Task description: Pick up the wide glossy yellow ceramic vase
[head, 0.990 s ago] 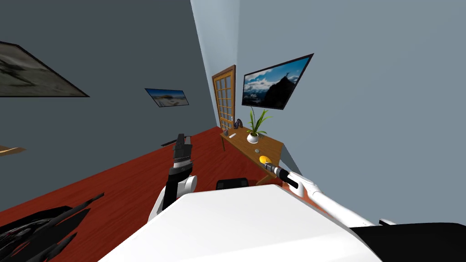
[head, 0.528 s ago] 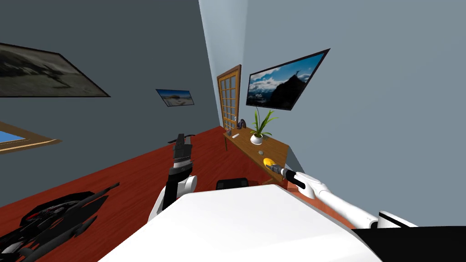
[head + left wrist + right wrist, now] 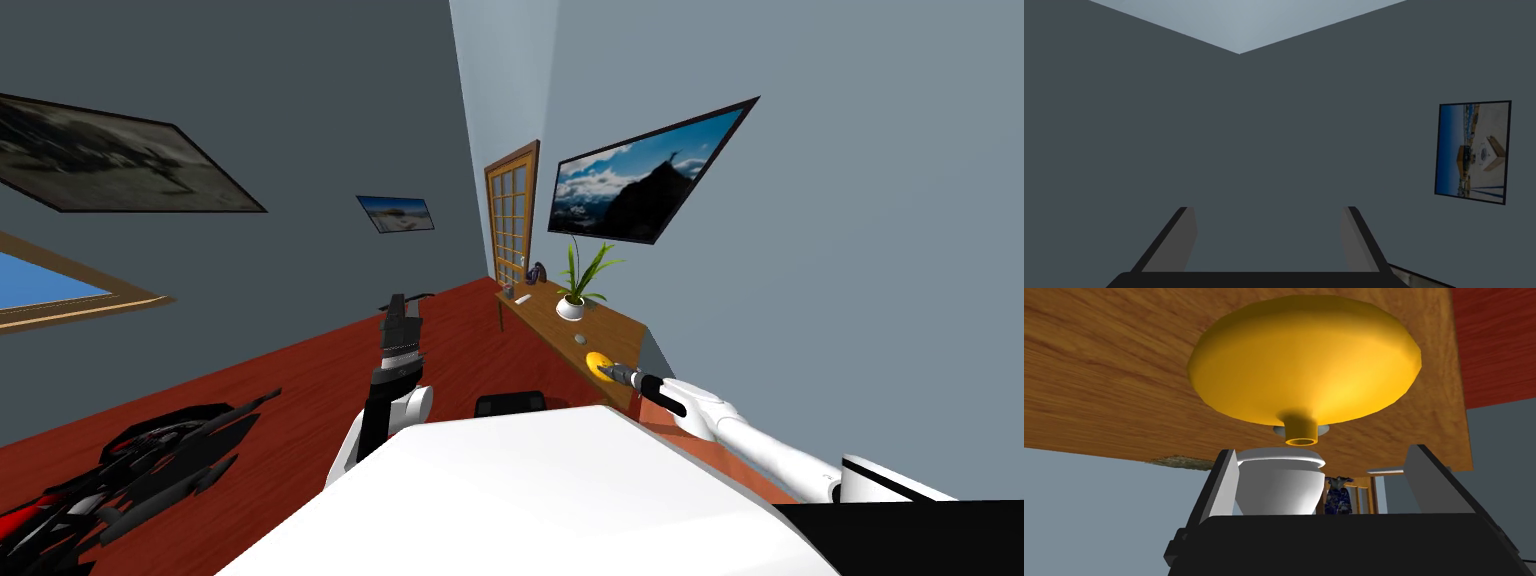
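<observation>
Since the earlier head pictures the robot's own camera has swung, so the wooden table (image 3: 606, 322), the door and the wall pictures all sit a little further right in the frame. The right arm has moved right in the frame with that shift.

The wide yellow vase (image 3: 598, 361) stands on the table's near end, right of centre in the head view, with the right gripper (image 3: 612, 371) just beside it. In the right wrist view the vase (image 3: 1304, 363) spans the upper half, its narrow neck pointing toward the right gripper (image 3: 1321, 449). The fingers are spread and the vase lies beyond their tips, ungrasped.

The left gripper (image 3: 405, 298) is raised at mid-frame, its fingers also apart (image 3: 1267, 207).

By these pictures the approach looks nearly done. Closing on the vase and lifting it remain.
</observation>
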